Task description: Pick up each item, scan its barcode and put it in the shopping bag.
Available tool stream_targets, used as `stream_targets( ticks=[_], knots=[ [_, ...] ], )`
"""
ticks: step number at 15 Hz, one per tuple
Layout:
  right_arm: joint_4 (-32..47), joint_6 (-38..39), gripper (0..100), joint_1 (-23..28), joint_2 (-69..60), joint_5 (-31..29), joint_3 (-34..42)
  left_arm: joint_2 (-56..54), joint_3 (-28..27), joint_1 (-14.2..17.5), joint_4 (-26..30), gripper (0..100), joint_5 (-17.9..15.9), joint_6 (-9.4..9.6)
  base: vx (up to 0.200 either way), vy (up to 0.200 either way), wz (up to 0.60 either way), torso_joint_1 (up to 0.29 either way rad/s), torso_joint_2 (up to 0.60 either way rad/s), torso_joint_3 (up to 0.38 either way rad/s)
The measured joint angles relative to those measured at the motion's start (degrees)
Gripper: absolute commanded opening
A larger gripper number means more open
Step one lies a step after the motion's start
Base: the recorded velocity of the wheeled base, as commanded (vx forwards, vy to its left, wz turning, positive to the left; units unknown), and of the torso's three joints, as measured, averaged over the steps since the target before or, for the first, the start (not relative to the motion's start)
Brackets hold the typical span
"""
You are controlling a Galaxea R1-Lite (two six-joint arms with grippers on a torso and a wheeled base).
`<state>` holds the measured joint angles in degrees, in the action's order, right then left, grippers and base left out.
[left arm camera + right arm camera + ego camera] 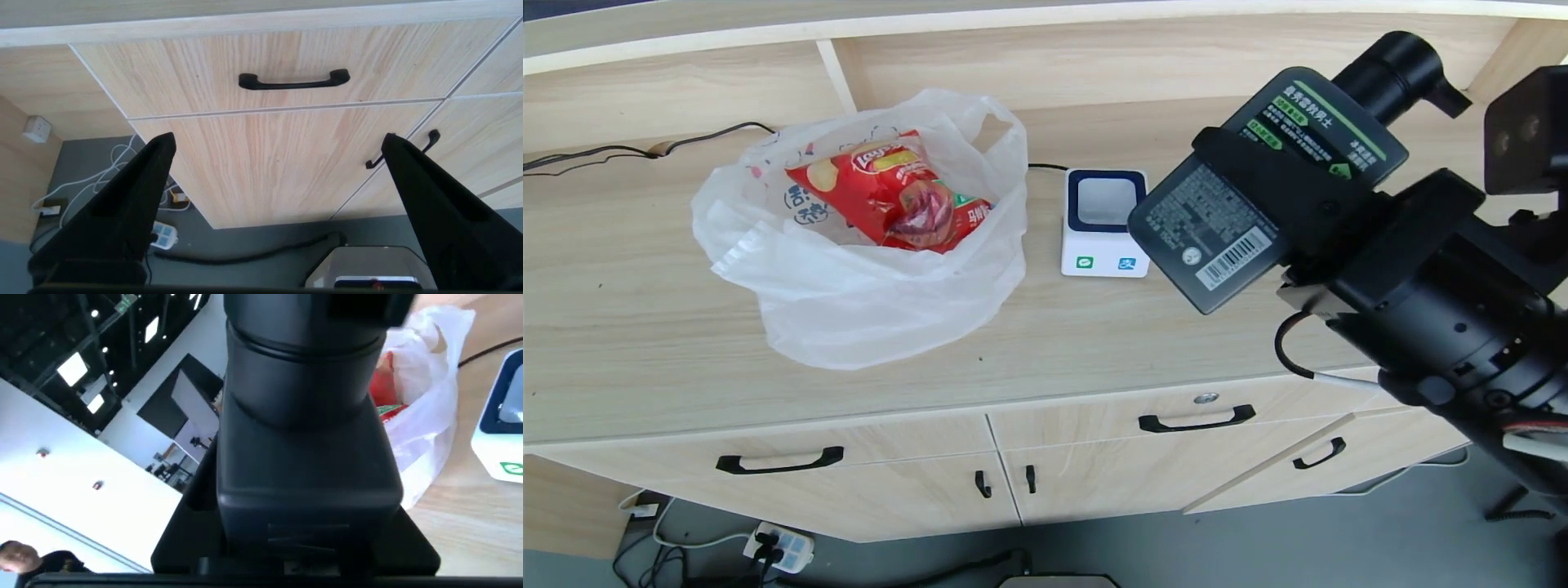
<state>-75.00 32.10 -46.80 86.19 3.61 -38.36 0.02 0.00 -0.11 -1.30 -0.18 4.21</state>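
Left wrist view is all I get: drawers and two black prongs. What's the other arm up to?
Observer: The right gripper holds a black bottle above the counter.
Operator: Is there a scanner nearby?
Observer: Yes, the scanner stands on the counter, and the bottle is up at its right side.
Operator: Is the barcode aimed at it?
Observer: No, the barcode faces up toward the head camera.
Operator: Anything in the bag?
Observer: A red chip packet lies in the open bag, left of the scanner.
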Motion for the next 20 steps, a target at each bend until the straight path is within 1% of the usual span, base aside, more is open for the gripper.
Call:
stream_targets(
  ticks=[6, 8, 10, 13, 20],
  knots=[
    [0.6, 8.6, 0, -8.4, -3.2, 0.8, -1.4, 0.0, 0.0, 0.0, 0.0, 100, 0.0, 0.04, 0.000, 0.000, 0.00, 0.000, 0.00, 0.000],
    [0.6, 10.0, 0, -10.1, -4.2, 1.5, -2.6, 0.0, 0.0, 0.0, 0.0, 100, 0.0, 0.04, 0.000, 0.000, 0.00, 0.000, 0.00, 0.000],
    [0.5, 11.3, 0, -11.0, -4.6, 1.6, -4.7, 0.0, 0.0, 0.0, 0.0, 100, 0.0, 0.02, 0.000, 0.000, 0.00, 0.000, 0.00, 0.000],
    [0.6, 13.2, 0, -11.3, -5.0, 1.8, -5.6, 0.0, 0.0, 0.0, 0.0, 100, 0.0, 0.09, 0.000, 0.000, 0.00, 0.000, 0.00, 0.000],
    [0.6, 12.0, 0, -11.5, -5.0, 2.1, -5.1, 0.0, 0.0, -0.1, 0.0, 100, 0.0, 0.02, 0.000, 0.000, 0.00, 0.000, 0.00, 0.000]
  ],
)
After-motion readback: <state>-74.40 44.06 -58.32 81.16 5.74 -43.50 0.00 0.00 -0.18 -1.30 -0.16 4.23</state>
